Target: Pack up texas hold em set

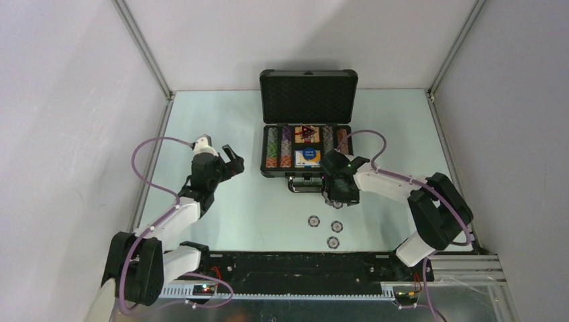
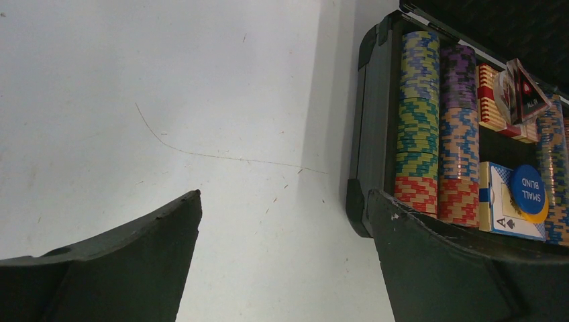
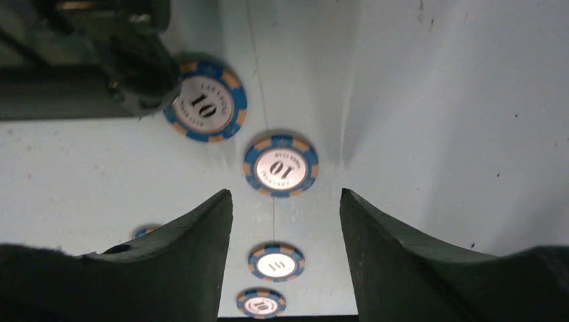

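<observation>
Dark-grey shell, black corners: briefcase open at far middle of table, lid upright. Inside are rows of striped poker chips, a red card box with dark triangular marker on it, and a blue SMALL BLIND button on a blue-and-white card box. Loose blue-orange 10 chips lie flat on table in front of briefcase, none touching. Above them the right gripper points down near briefcase's front right, fingers apart, nothing between. Over bare table left of briefcase, the left gripper is spread wide, holding nothing
</observation>
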Robot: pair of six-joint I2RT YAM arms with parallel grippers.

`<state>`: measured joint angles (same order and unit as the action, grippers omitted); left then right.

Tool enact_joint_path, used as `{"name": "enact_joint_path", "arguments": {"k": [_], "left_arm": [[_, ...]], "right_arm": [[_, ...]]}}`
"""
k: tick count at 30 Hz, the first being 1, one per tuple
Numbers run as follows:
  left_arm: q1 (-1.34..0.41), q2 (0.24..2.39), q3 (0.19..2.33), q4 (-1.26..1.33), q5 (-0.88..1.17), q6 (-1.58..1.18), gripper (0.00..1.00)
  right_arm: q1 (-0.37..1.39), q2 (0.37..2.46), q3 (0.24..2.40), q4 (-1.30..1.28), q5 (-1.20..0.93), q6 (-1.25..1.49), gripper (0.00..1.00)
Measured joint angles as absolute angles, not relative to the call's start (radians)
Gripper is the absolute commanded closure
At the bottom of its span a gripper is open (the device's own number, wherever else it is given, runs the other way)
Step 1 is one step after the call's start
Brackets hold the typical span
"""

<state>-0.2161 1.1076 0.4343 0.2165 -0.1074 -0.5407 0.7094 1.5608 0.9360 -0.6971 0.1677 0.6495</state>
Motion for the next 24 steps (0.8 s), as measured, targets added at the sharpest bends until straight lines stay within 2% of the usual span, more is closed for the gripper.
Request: {"name": "enact_joint_path", "arguments": {"k": [6, 18, 24], "left_arm": [[-0.216, 1.108, 0.434, 0.216, -0.107, -0.541, 0.02], [-0.216, 1.108, 0.434, 0.217, -0.107, -0.541, 0.02], [-0.216, 1.108, 0.434, 0.218, -0.107, -0.541, 0.02]], "right_arm": [[0.671, 1.640, 0.950, -0.675, 0.164, 0.633, 0.40], [0.658, 1.668, 0.978, -0.657, 0.142, 0.609, 0.59], [0.668, 1.669, 0.979, -0.661, 0.149, 0.609, 0.60]]}}
